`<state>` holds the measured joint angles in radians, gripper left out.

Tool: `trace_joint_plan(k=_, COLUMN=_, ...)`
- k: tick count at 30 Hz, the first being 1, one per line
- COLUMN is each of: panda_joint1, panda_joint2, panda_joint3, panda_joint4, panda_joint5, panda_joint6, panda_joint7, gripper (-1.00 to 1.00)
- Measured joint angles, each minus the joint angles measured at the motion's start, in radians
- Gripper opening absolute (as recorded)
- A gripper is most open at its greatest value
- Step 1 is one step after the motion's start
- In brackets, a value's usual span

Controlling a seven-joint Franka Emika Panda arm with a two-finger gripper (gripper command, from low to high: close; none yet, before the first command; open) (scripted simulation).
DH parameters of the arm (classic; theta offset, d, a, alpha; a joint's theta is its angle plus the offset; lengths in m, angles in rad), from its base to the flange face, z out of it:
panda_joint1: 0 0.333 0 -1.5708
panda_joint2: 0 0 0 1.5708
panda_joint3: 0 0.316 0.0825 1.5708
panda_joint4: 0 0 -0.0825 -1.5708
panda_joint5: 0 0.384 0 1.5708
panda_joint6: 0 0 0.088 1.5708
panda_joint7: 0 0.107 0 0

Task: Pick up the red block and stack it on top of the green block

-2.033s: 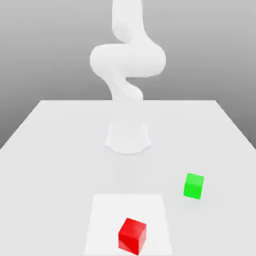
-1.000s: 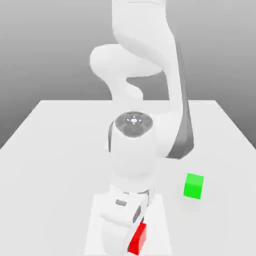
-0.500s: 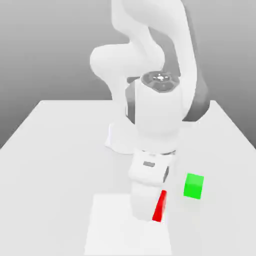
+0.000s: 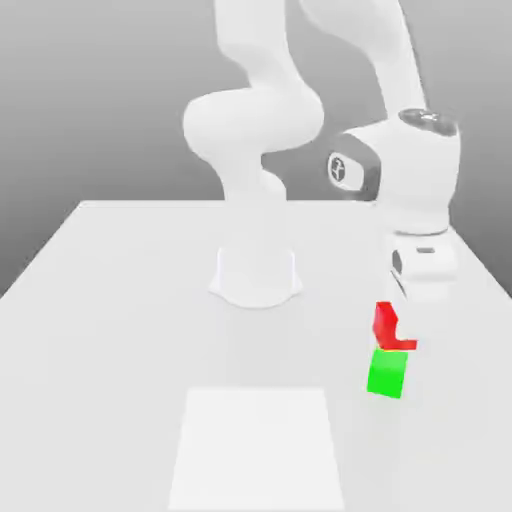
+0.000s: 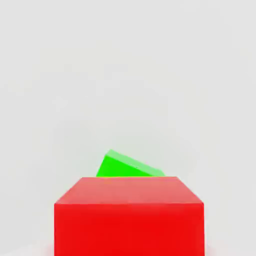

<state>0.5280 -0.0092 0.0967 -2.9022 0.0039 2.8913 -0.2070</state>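
Observation:
The red block (image 4: 384, 323) hangs just above the green block (image 4: 387, 374) at the exterior view's right, partly covered by the white hand. My gripper (image 4: 400, 322) is shut on the red block, with the wrist rising straight above it. Whether the red block touches the green one I cannot tell; only a sliver of space, if any, separates them. In the hand view the red block (image 5: 129, 220) sits close to the camera, and a corner of the green block (image 5: 127, 166) peeks out from behind it.
A white table (image 4: 120, 300) carries the arm's round base (image 4: 256, 276) near its middle. A brighter white square patch (image 4: 258, 450) lies near the front edge. The green block stands to the right of the white square in the exterior view.
The arm has swung from above the white square toward the exterior view's right, carrying the red block up and over to the green block. The green block has stayed put.

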Motion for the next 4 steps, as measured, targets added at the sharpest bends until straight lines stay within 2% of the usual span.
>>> trace_joint_plan(k=1, panda_joint1=-0.001, panda_joint2=0.028, panda_joint3=-0.003, panda_joint4=0.001, panda_joint5=-0.013, panda_joint6=0.027, panda_joint7=0.009, gripper=1.0)
trace_joint_plan(k=4, panda_joint1=-0.004, panda_joint2=0.028, panda_joint3=-0.003, panda_joint4=0.001, panda_joint5=-0.013, panda_joint6=0.027, panda_joint7=0.009, gripper=1.0)
